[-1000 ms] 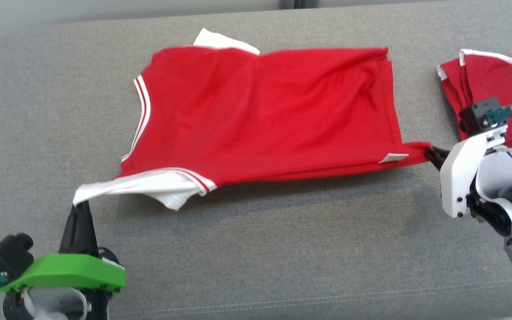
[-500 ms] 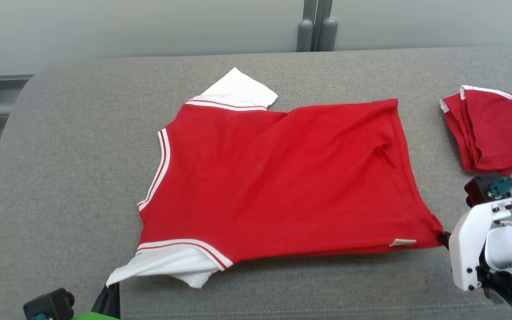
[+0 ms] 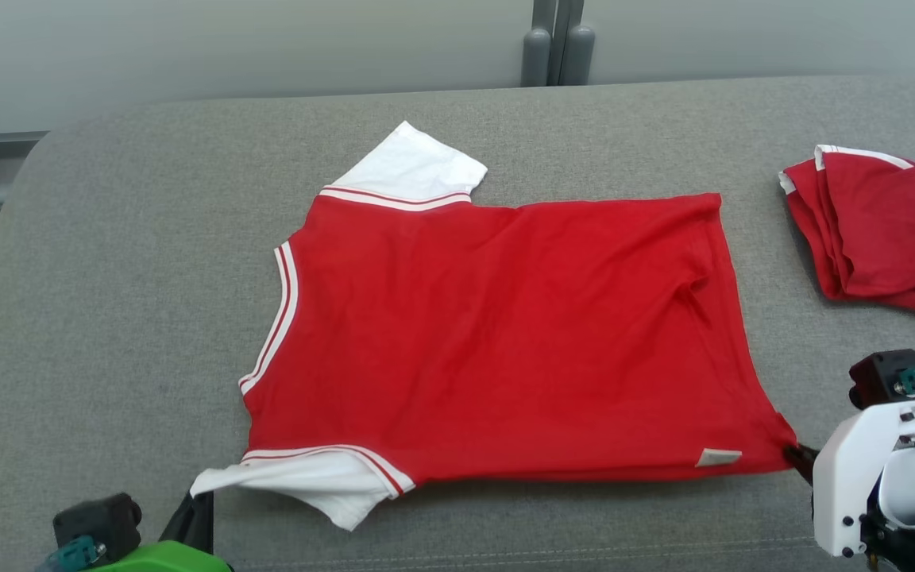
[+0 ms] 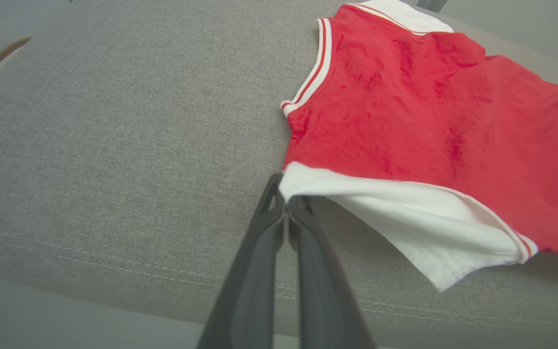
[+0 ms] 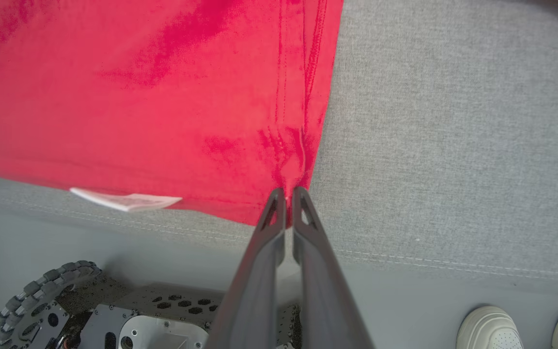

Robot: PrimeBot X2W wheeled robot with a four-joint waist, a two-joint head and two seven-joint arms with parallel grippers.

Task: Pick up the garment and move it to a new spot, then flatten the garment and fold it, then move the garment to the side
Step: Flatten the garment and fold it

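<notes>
The garment (image 3: 497,334) is a red shirt with white sleeves, spread nearly flat on the grey cushioned surface (image 3: 108,318). My left gripper (image 3: 199,500) is shut on the tip of the near white sleeve (image 4: 405,218), at the lower left of the head view. In the left wrist view the left gripper (image 4: 286,201) pinches that sleeve corner. My right gripper (image 3: 795,454) is shut on the garment's near right hem corner. The right wrist view shows the right gripper (image 5: 286,194) clamping the red hem, with a white label (image 5: 124,199) to its left.
A second red garment (image 3: 878,234) lies folded at the far right of the surface. The surface's front edge runs just below both grippers. The robot's wheeled base (image 5: 90,310) and a person's pale shoes (image 5: 492,327) are on the floor below that edge.
Both grippers have pulled the garment toward the front edge and lowered it, so it lies flatter and more spread. The head camera has tilted up meanwhile, shifting the whole picture.
</notes>
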